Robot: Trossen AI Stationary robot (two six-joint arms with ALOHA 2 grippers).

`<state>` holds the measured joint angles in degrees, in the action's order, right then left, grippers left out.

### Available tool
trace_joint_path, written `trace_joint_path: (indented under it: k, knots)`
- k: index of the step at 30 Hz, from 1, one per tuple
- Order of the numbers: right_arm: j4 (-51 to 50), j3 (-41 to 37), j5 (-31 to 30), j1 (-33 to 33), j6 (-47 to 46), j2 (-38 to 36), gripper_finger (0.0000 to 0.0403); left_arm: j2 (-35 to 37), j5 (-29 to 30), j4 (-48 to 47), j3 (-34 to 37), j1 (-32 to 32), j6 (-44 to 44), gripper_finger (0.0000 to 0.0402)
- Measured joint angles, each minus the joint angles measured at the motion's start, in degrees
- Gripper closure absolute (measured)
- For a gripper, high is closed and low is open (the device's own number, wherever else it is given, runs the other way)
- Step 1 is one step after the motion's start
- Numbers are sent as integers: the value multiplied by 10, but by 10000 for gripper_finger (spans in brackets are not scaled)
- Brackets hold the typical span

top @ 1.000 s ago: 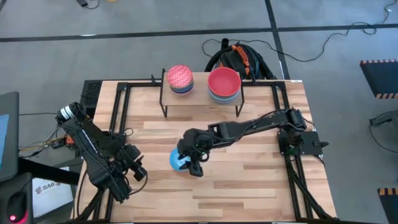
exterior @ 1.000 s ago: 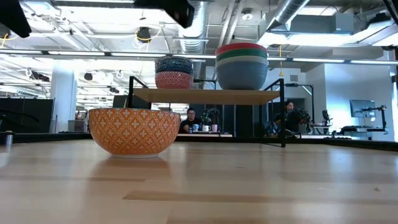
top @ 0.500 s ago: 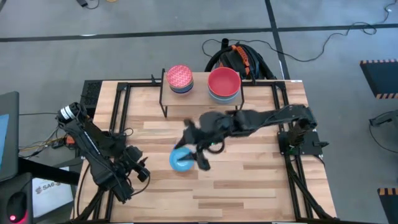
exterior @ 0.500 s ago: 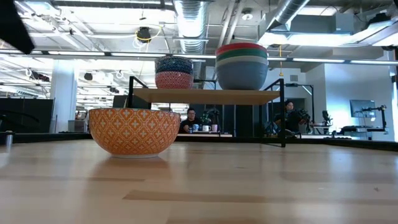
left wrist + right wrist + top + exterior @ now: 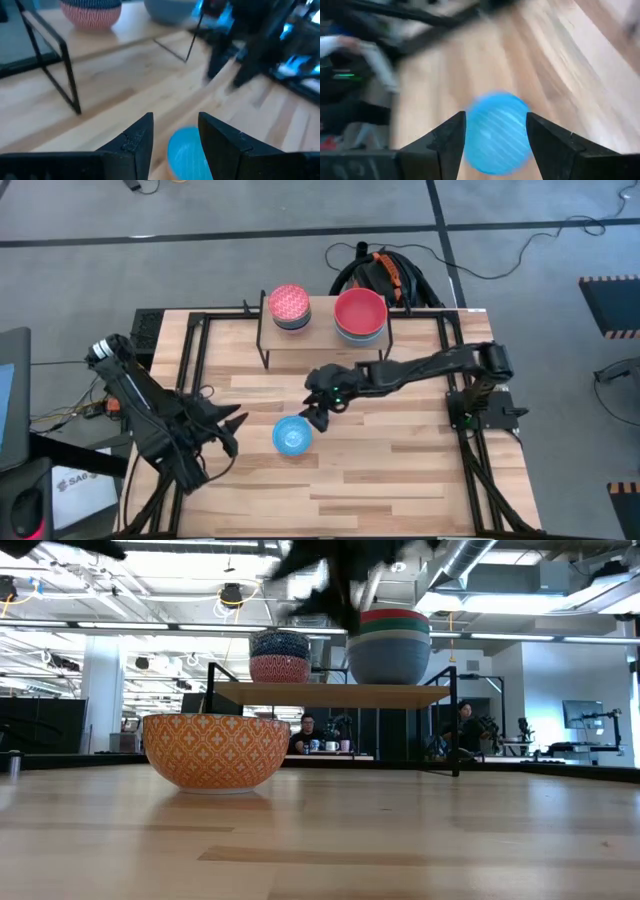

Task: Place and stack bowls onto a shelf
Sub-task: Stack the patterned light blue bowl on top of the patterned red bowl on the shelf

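One bowl, orange-patterned outside and blue inside [image 5: 292, 436] [image 5: 215, 750], stands upright on the tabletop in front of the shelf [image 5: 322, 332] [image 5: 340, 693]. On the shelf are two stacks: one topped by a red-patterned bowl [image 5: 288, 304] [image 5: 280, 655], one topped by a red bowl [image 5: 360, 313] [image 5: 389, 644]. My right gripper [image 5: 318, 420] [image 5: 496, 120] is open, just right of and above the table bowl [image 5: 497, 132]. My left gripper [image 5: 235, 430] [image 5: 175, 122] is open, left of that bowl [image 5: 187, 150] and pointing at it.
Black rails [image 5: 196, 360] run along the table's left and right sides. A dark bag with cables [image 5: 385, 275] lies on the floor behind the shelf. Bare wood lies in front of the bowl, toward the near edge [image 5: 340, 490]. People sit far off in the room [image 5: 308, 730].
My right gripper, which stood over the bowl's rim a second ago, has drawn back toward the shelf. The bowl has stayed where it was. My left arm has swung up from the near-left corner, its gripper turning toward the bowl.
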<state>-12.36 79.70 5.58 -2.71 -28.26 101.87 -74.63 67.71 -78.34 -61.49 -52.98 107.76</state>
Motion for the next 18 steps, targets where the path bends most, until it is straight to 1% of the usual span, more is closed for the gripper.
trace_joint_path:
  k: [2, 4, 8, 12, 18]
  knots:
    - [-18, -10, -21, 8, -25, 22, 168, 4, 16, 25, 0, 12, -25, 262]
    - [-8, -9, -35, 15, -46, 50, 168, 4, 12, 42, 0, 26, -55, 262]
    - [-2, -8, -37, 21, -63, 96, 168, 4, -29, 50, 0, 54, -73, 262]
    - [-4, -6, -18, 15, -62, 136, 168, 4, -57, 44, 0, 73, -75, 262]
    - [-3, -5, -8, 5, -45, 152, 168, 4, -106, 26, 0, 105, -78, 262]
